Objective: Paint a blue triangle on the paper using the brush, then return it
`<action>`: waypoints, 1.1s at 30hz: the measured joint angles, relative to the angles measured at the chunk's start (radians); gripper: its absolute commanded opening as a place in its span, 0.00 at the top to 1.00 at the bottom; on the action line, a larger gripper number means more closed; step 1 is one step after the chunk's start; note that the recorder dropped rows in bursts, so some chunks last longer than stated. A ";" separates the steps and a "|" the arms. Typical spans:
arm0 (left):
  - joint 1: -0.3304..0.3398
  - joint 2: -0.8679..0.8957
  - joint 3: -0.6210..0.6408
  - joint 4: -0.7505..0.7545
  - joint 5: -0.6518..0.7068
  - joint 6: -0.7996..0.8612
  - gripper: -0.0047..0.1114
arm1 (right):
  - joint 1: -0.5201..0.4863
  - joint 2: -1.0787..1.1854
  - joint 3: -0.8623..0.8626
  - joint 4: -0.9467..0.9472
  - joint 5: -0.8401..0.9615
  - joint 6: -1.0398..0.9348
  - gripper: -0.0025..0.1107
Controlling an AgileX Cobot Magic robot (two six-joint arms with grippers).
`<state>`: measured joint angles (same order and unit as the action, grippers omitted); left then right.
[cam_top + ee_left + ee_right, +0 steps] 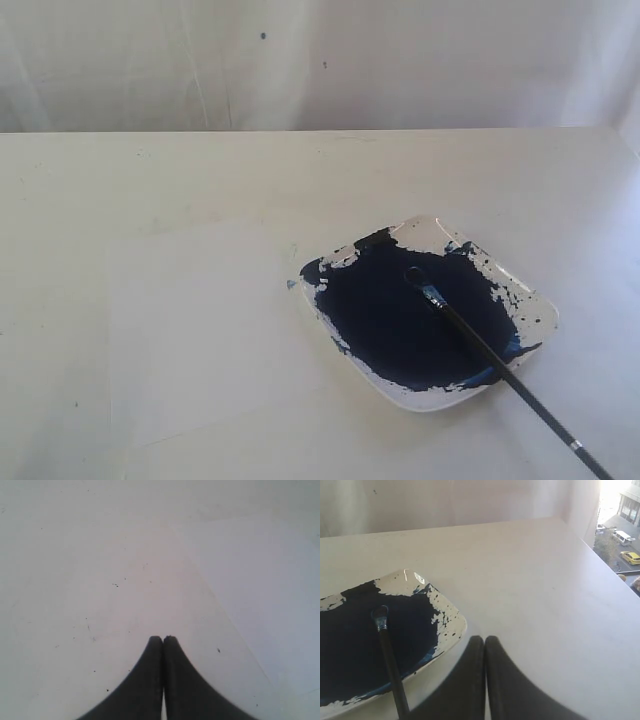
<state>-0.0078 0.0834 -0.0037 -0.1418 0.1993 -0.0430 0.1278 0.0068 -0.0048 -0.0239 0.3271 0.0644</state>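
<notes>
The brush [500, 366] lies with its tip in the dark-blue paint pool of the white dish [530, 300], its black handle running off the dish toward the near right corner. The paper [200, 330], a faint white sheet, lies left of the dish and bears no blue triangle that I can see. Neither gripper shows in the exterior view. My right gripper [485, 639] is shut and empty, beside the dish [454, 622] and clear of the brush [387, 652]. My left gripper [163, 639] is shut and empty over the white surface, near the paper's edge [260, 580].
The white table [320, 180] ends at a draped white backdrop behind. In the right wrist view the table's far side edge [605, 565] drops off, with a street far below.
</notes>
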 measured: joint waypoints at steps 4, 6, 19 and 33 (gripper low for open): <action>0.000 0.000 0.000 0.000 0.000 0.000 0.96 | 0.000 0.000 0.000 0.000 0.000 0.000 0.98; 0.000 0.000 0.000 0.000 0.000 0.000 0.96 | 0.000 0.000 0.000 0.000 0.000 0.000 0.98; 0.000 0.000 0.000 0.000 0.000 0.000 0.96 | 0.000 0.000 0.000 -0.010 -0.335 -0.011 0.98; 0.000 0.000 0.000 0.000 0.000 0.000 0.96 | 0.000 -0.002 0.000 -0.010 -0.924 0.170 0.98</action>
<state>-0.0078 0.0834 -0.0037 -0.1418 0.1993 -0.0430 0.1278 0.0048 -0.0048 -0.0343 -0.5973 0.2345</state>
